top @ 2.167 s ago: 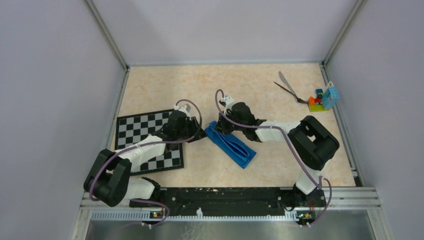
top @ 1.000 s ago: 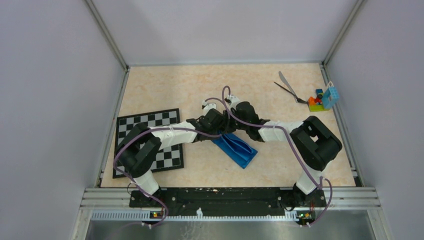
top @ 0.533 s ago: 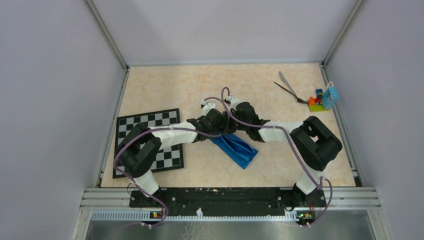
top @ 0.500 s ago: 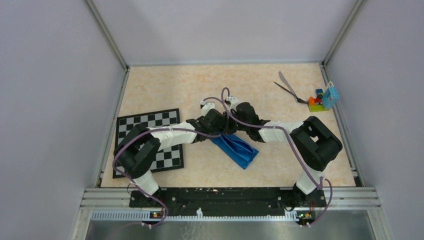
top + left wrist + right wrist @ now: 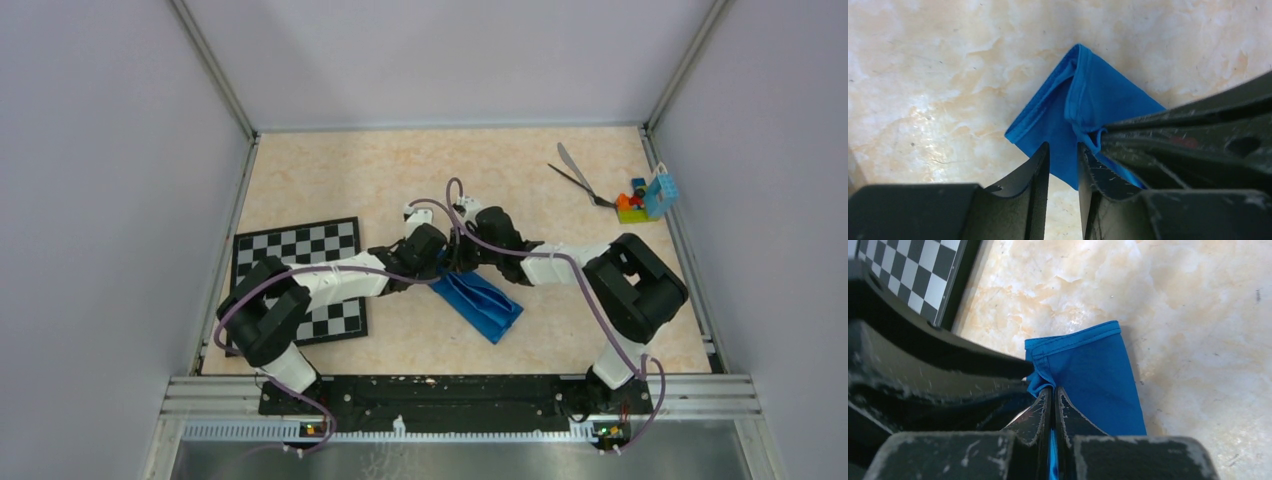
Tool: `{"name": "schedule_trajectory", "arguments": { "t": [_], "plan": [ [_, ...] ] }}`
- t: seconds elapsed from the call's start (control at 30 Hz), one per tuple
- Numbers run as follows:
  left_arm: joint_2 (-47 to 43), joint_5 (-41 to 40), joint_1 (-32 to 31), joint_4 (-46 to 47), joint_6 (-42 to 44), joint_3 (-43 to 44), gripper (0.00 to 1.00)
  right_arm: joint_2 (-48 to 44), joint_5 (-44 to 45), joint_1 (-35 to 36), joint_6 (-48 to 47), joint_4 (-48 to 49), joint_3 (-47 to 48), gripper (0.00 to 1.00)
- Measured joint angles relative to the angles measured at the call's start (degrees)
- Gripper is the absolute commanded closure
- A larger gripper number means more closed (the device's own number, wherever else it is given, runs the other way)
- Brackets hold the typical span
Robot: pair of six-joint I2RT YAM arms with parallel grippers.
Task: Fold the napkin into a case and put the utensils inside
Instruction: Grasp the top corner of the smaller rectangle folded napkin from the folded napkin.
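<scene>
**Two Jaws Meet at Blue Hem**

Midway on the beige bench (image 5: 380,170), slanting far left to near right: a shiny bright-blue satin napkin (image 5: 485,305) folded narrow. Gripped at its far-left hem by closed right jaws; straddled just beside by left jaws a narrow gap apart, no clear hold. Best closing the left on the top layer alone, then parting gently. Far right: a silver-grey flat-bladed knife (image 5: 566,160) and a thin black utensil (image 5: 577,181).

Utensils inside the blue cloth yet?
No, the utensils lie by the toy blocks in the far right corner, well away from the blue cloth.
</scene>
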Motion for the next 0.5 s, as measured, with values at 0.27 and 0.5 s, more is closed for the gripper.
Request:
{"name": "schedule_trajectory", "arguments": {
  "t": [0.27,0.5],
  "plan": [
    [3.3,-0.3,-2.3,-3.0,-0.9,2.3,0.61,-1.4,-1.2,-1.8,2.7,0.6,0.0,1.00],
    [7.4,-3.7,-3.7,-7.8,-1.1,7.7,0.62,-1.5,-1.2,-1.9,3.2,0.8,0.0,1.00]
  ]
}}
